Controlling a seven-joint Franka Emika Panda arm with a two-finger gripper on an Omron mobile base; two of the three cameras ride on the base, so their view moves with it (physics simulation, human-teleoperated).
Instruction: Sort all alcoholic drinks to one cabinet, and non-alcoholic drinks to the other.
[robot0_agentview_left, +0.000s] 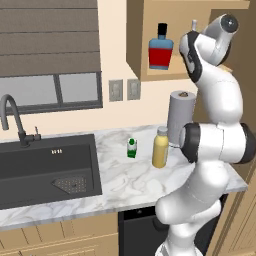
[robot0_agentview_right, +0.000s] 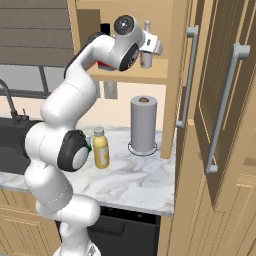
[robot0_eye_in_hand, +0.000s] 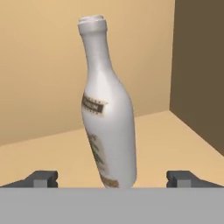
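Note:
The slim white long-necked bottle stands on the shelf board of the small light-wood cabinet; it leans a little in the hand view. My gripper is open, with a fingertip wide on each side of the bottle's base and gaps showing. In the right base view the hand is up at the shelf, next to the white bottle. The squat blue bottle with red label stands on the same shelf to the left. On the marble counter are the tall yellow bottle and the small green-and-white carton.
A paper towel roll stands on the counter under the small cabinet. The tall pantry unit with silver bar handles rises at the right. A dark sink with a faucet lies to the left.

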